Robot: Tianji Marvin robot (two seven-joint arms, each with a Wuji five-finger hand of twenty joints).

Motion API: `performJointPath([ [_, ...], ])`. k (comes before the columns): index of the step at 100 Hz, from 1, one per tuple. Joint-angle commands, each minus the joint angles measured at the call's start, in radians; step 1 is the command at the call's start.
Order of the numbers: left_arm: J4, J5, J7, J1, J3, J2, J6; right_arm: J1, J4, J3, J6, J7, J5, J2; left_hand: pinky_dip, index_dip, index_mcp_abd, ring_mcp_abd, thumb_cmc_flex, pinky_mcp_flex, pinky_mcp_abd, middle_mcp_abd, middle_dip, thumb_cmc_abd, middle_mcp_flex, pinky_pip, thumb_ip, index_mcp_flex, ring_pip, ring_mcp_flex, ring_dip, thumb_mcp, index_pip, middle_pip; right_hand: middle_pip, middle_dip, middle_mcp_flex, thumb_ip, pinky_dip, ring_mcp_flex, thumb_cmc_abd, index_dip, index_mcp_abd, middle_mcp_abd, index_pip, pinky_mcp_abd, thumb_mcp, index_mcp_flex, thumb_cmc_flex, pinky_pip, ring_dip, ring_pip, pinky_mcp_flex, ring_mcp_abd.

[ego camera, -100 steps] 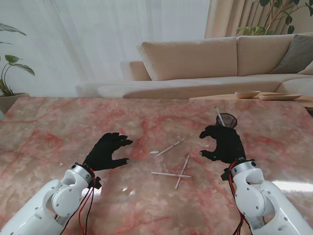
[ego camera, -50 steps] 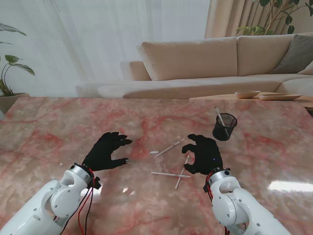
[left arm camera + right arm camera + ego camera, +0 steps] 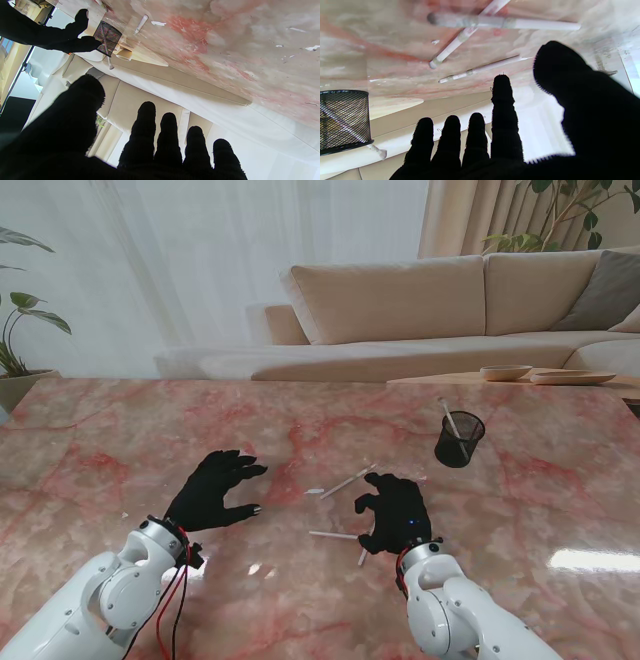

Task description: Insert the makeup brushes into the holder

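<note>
A: Hands first. Right hand (image 3: 396, 512), lower centre of the frame: fingers apart, holding nothing, moved here from beside the cup a second ago. Left hand (image 3: 213, 490), lower left: spread, idle, unmoved.

B: Brushes?

A: Crossed brushes (image 3: 332, 535) lie just under the right palm; a third brush (image 3: 346, 481) sits beyond. Mesh cup (image 3: 459, 440), upper right, already holds one brush (image 3: 449, 419).

B: Meaning?

A: Likely the next pickup.

- The holder (image 3: 460, 440) stands toward the table's (image 3: 120, 440) right far side, one brush (image 3: 450, 420) leaning in it.
- Three loose brushes (image 3: 345, 482) lie mid-table, left of the holder and nearer me.
- The right hand (image 3: 395, 510) is over them; the left hand (image 3: 215, 488) is farther left.
</note>
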Motion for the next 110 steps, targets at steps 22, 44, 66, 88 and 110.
performJointPath([
  [22,0.009,0.003,0.010,0.011,-0.003,-0.003,-0.007,0.015,0.050,-0.073,0.052,-0.013,0.005,-0.014,-0.011,-0.010,0.001,-0.032,-0.026,-0.007,0.003,-0.003,-0.012,0.018,-0.012,-0.022,0.021,0.004,-0.026,-0.001,0.003,-0.012,-0.016,-0.018,0.014,-0.014,-0.027,0.009,0.038,-0.042,-0.014,0.033,-0.009,0.004,0.016,-0.029,-0.013,0.036,0.007,0.011,0.011,-0.005,-0.018,-0.015],
  [44,0.010,0.005,0.015,0.017,-0.009,-0.003,-0.010,0.035,0.081,-0.109,0.079,-0.046,-0.015,-0.017,-0.014,-0.010,0.001,-0.033,-0.025,-0.006,0.003,-0.004,-0.012,0.020,-0.011,-0.022,0.021,0.004,-0.027,-0.002,0.003,-0.015,-0.017,-0.018,0.029,-0.011,-0.026,0.006,0.042,-0.038,0.005,0.044,-0.017,0.006,0.025,-0.029,-0.042,0.043,0.025,0.024,0.013,0.006,-0.019,-0.014],
  [66,0.008,0.006,0.016,0.021,-0.013,-0.003,-0.008,0.054,0.093,-0.126,0.104,-0.050,-0.020,-0.019,-0.017,-0.010,0.000,-0.031,-0.024,-0.006,0.004,-0.002,-0.012,0.023,-0.010,-0.023,0.022,0.005,-0.027,-0.002,0.004,-0.018,-0.017,-0.018,0.045,-0.013,-0.013,0.005,0.042,-0.034,0.045,0.057,-0.023,0.007,0.040,-0.027,-0.072,0.063,0.061,0.042,0.017,0.036,-0.012,-0.013],
  [88,0.006,0.008,0.015,0.024,-0.018,-0.003,-0.006,0.074,0.115,-0.145,0.115,-0.060,0.014,-0.028,-0.020,-0.009,-0.001,-0.032,-0.023,-0.007,0.005,-0.002,-0.011,0.023,-0.008,-0.024,0.022,0.007,-0.027,-0.002,0.005,-0.019,-0.016,-0.018,0.056,-0.013,-0.001,0.006,0.040,-0.032,0.061,0.061,-0.028,0.007,0.049,-0.028,-0.072,0.080,0.090,0.054,0.017,0.054,-0.011,-0.014],
  [110,0.005,0.009,0.013,0.025,-0.021,-0.002,-0.007,0.086,0.131,-0.167,0.132,-0.057,0.026,-0.031,-0.023,-0.009,-0.001,-0.031,-0.024,-0.006,0.006,-0.003,-0.012,0.023,-0.008,-0.025,0.023,0.006,-0.028,-0.002,0.005,-0.018,-0.015,-0.018,0.065,-0.016,0.002,-0.014,0.033,-0.033,0.062,0.074,-0.046,0.006,0.082,-0.028,-0.056,0.091,0.122,0.064,0.010,0.066,-0.013,-0.014],
])
